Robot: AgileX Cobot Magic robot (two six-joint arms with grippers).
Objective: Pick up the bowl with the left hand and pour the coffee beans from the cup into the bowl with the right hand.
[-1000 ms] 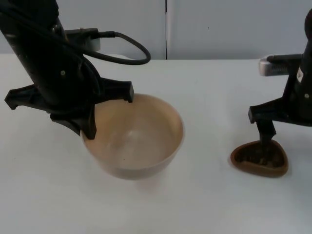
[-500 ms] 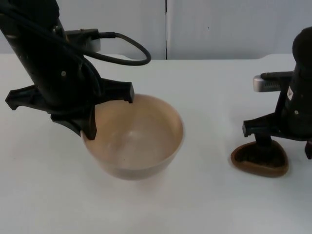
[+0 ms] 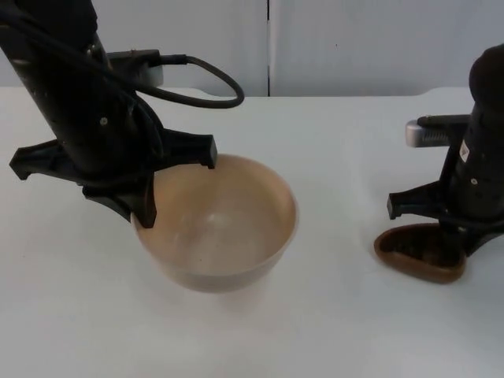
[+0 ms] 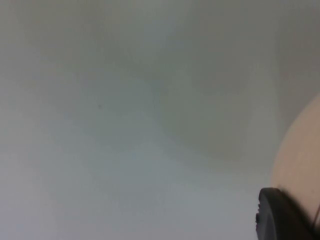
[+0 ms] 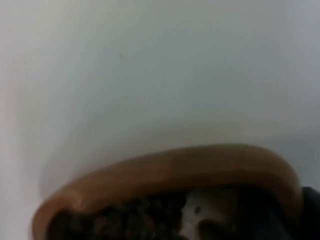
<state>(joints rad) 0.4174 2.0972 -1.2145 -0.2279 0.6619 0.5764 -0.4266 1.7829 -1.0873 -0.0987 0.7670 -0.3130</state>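
The white table (image 3: 331, 315) carries a small cup, and the biggest thing above it is the beige bowl (image 3: 228, 228), which is held up left of centre with nothing inside. The left gripper (image 3: 143, 206) sits at the bowl's left rim, one finger (image 3: 146, 209) reaching down over the edge; it is clamped on the rim, and the bowl is held up off the table, so its pick-up is already done. Over at the right, well apart from the bowl, stands the small brown cup (image 3: 419, 253), with dark coffee beans (image 5: 130, 220) lying inside it in the right wrist view. The right gripper (image 3: 453, 236) is down over the cup's far right side, seemingly with the rim between its fingers, though a firm grasp cannot be confirmed. By my reading the task is at the grasping stage: the bowl is already lifted, while raising the cup, carrying it over and pouring are all left.
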